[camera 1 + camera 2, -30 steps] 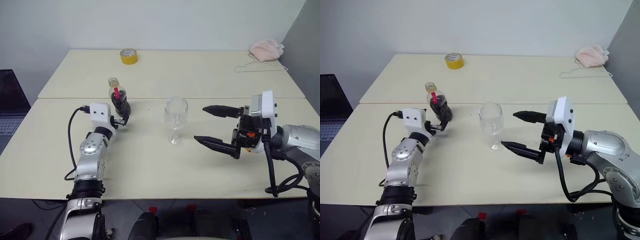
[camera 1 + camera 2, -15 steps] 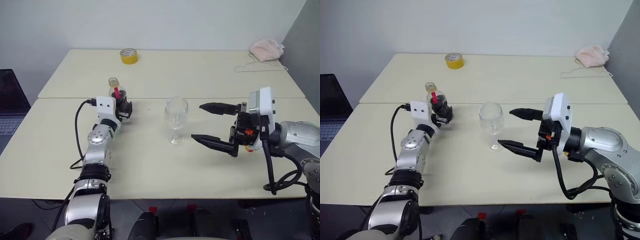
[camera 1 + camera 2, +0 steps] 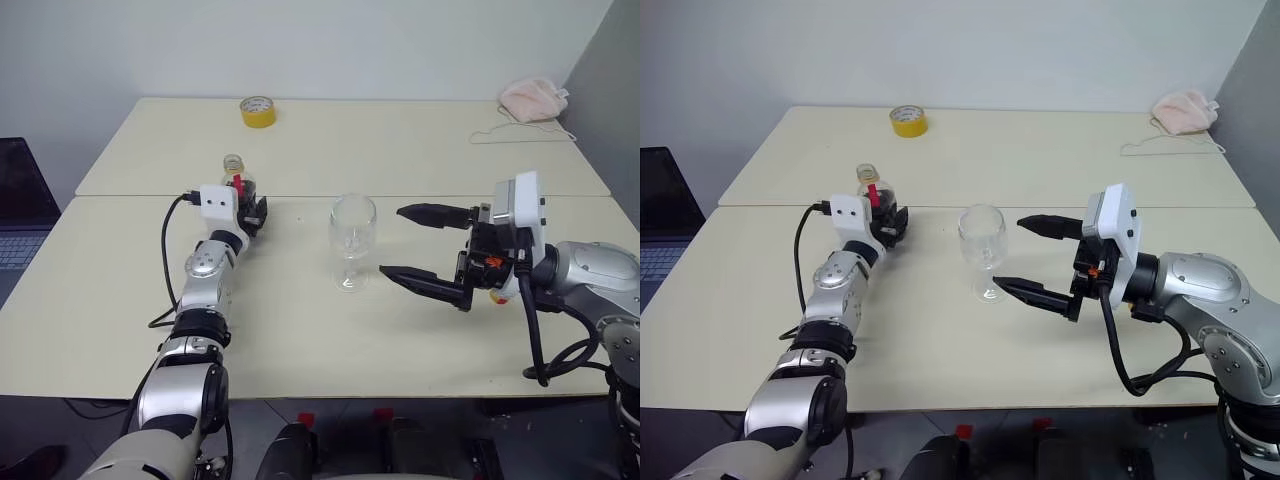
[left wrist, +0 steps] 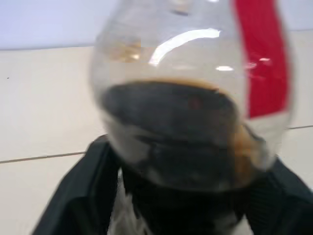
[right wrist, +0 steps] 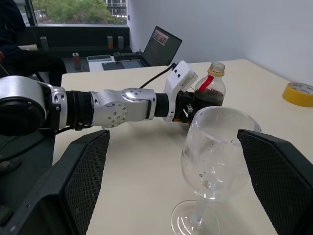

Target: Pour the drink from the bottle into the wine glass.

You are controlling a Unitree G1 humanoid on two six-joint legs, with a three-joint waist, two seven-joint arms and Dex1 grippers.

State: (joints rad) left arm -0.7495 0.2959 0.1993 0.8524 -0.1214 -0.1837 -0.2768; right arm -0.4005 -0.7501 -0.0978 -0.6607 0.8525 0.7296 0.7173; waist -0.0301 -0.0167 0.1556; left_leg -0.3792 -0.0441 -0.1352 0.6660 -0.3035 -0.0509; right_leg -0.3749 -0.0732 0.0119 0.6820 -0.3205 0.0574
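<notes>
left fingers (image 4: 98, 191) are flanking the bottle (image 3: 238, 188), grip unclear | right fingers (image 3: 1025, 285) are gaping wide, empty, wine glass (image 3: 981, 243) just beyond them

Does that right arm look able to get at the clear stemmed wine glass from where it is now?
Probably yes. The right gripper has its jaws wide open, pointing at the clear stemmed wine glass, with only bare table between them.

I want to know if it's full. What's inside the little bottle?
The bottle holds dark brown drink in its lower part; the upper part looks clear. The left gripper covers its bottom.
</notes>
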